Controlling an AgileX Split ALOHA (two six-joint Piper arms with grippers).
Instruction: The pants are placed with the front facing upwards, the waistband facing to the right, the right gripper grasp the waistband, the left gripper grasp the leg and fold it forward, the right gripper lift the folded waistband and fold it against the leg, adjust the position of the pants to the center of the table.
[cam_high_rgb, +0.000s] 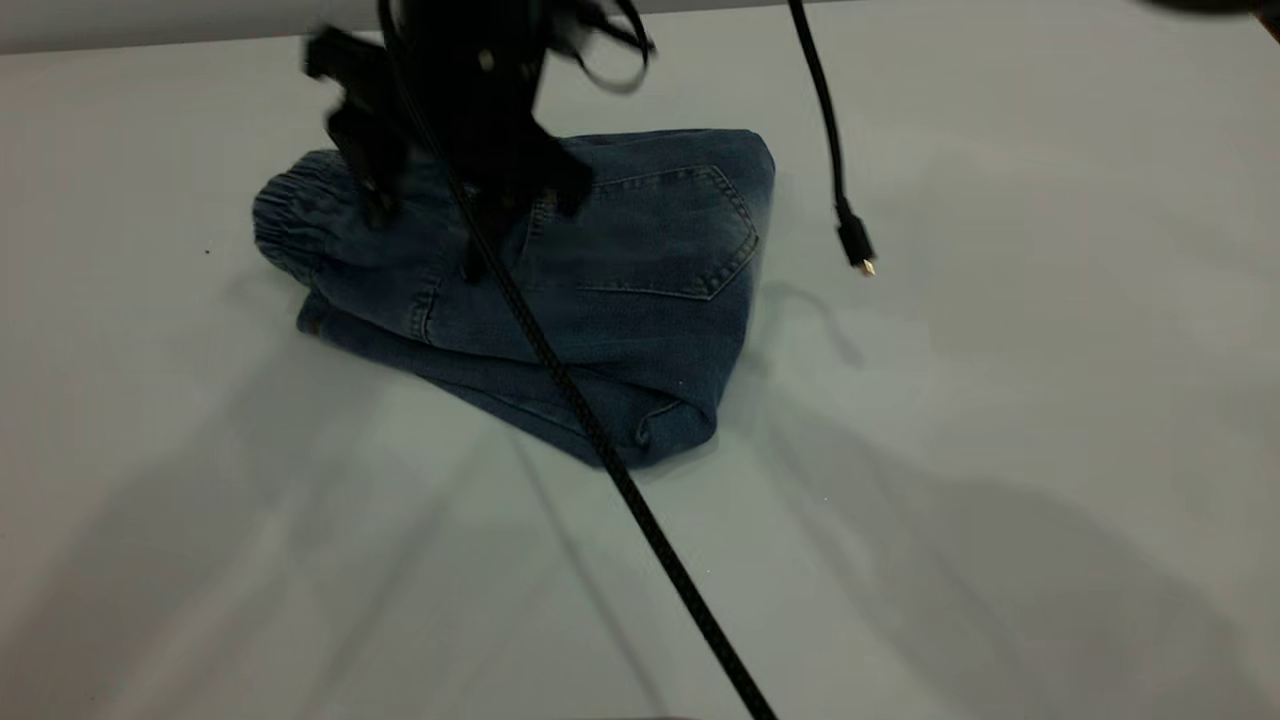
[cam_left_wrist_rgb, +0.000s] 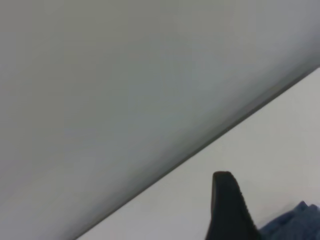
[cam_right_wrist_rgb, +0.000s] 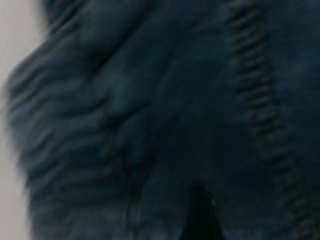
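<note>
The pants (cam_high_rgb: 640, 260) lie folded into a compact blue denim bundle on the table (cam_high_rgb: 1000, 450), square back pocket (cam_high_rgb: 680, 230) facing up. The gathered waistband (cam_high_rgb: 290, 215) is at the bundle's left end. My right gripper (cam_high_rgb: 450, 200) hangs blurred just over the waistband end. Its wrist view is filled by dark denim (cam_right_wrist_rgb: 165, 110), ruched waistband folds (cam_right_wrist_rgb: 55, 125) and a black part of the gripper (cam_right_wrist_rgb: 202, 220). In the left wrist view my left gripper (cam_left_wrist_rgb: 227, 210) shows as one black piece above the table, with a corner of the pants (cam_left_wrist_rgb: 297, 225) beside it.
A black braided cable (cam_high_rgb: 620, 480) runs from the right arm across the pants to the front edge. A second thin cable with a gold-tipped plug (cam_high_rgb: 857, 245) dangles right of the pants. A dark shape (cam_high_rgb: 1210, 5) sits in the far right corner.
</note>
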